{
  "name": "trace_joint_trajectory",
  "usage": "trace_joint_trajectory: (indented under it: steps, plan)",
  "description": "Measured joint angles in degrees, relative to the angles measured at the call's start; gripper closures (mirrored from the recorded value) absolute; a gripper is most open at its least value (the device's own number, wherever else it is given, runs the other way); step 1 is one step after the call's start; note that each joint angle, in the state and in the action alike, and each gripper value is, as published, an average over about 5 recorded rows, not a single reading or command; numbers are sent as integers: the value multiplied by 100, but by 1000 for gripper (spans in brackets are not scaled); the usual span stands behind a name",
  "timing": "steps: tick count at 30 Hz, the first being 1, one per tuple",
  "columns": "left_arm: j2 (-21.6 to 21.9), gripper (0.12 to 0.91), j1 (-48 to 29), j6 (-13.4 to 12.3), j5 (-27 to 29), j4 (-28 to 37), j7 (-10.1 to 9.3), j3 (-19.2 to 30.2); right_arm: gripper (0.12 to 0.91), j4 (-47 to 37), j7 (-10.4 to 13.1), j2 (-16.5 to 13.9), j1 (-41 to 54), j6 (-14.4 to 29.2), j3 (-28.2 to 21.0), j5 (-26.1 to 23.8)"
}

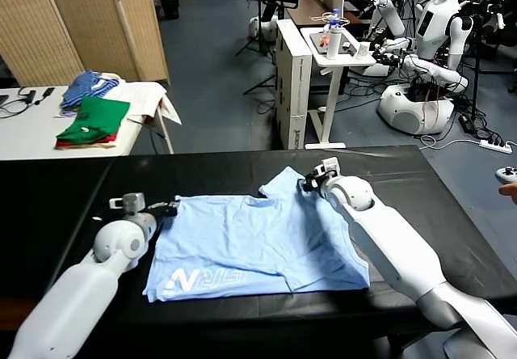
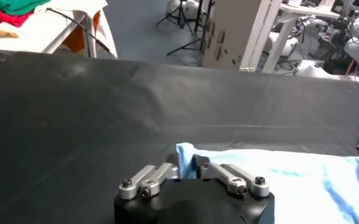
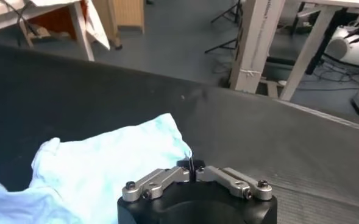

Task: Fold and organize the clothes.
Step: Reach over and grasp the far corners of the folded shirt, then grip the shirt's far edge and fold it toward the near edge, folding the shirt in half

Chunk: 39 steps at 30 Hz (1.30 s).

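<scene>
while one t-shirt (image 1: pixel 258 242) lies flat, left gripper (image 1: pixel 171 208) and right gripper (image 1: pixel 308 183) pinch its corners

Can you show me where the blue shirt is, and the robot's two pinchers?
T-shirt (image 1: pixel 258 242): head view, middle of the fabric.
Left gripper (image 2: pixel 187 169): left wrist view, between fingertips pinching a shirt corner.
Right gripper (image 3: pixel 192 169): right wrist view, between fingertips at the shirt's edge.
</scene>
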Motion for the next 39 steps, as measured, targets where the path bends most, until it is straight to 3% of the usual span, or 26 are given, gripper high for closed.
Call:
trace_joint_trajectory:
  steps: [16, 26, 34, 39]
  plan:
    - [196, 884, 716, -185, 371, -779, 27, -647, 886, 1302, 90, -585, -793, -59, 811, 361]
    - [206, 884, 1590, -217, 478, -1611, -42, -1164, 886, 2523, 421, -1216, -1709, -516, 1358, 809]
    - [136, 884, 2287, -256, 766, -2333, -171, -1474, 886, 3582, 453, -1815, -2771, -769, 1844, 893]
    - [12, 884, 2824, -238, 986, -2680, -158, -1706, 886, 3971, 550, -1984, -3356, -938, 2025, 876]
